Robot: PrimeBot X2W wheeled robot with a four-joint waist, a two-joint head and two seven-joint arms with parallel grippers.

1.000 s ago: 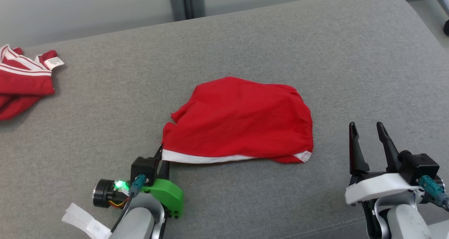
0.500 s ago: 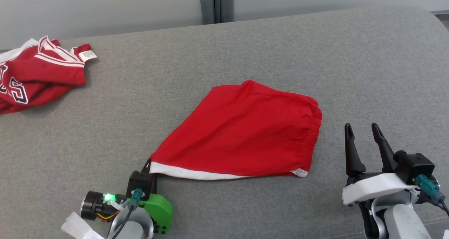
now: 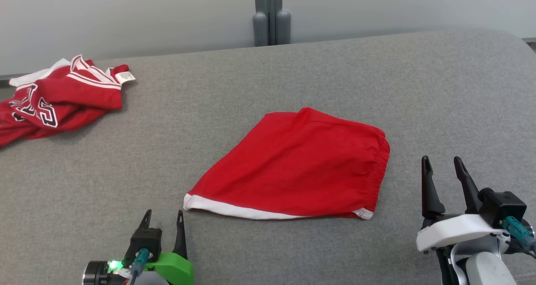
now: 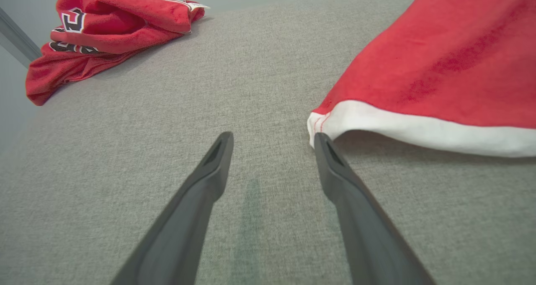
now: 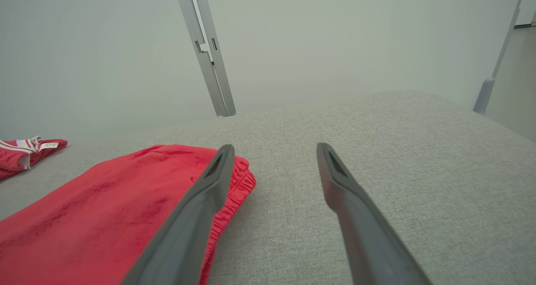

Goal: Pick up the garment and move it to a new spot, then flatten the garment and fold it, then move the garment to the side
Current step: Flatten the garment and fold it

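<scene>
Garment [image 3: 301,168], red shorts with a white hem, lies spread near the middle of the grey cushion [image 3: 418,88], hem toward the near edge, elastic waistband toward the right edge. Half a second ago the left gripper [image 3: 163,214] pinched the hem's left corner; now its fingers stand apart and empty, just short of that corner, which rests on the cushion. Beside the waistband the right gripper [image 3: 441,160] is likewise spread and empty. Relocation looks done; flattening and folding come next. Second red jersey [image 3: 58,103] heaped at the far left corner.

Grey fabric-covered surface [image 3: 335,67], pale plain wall [image 3: 125,17] behind, grey metal post [image 3: 271,13] at centre back
</scene>
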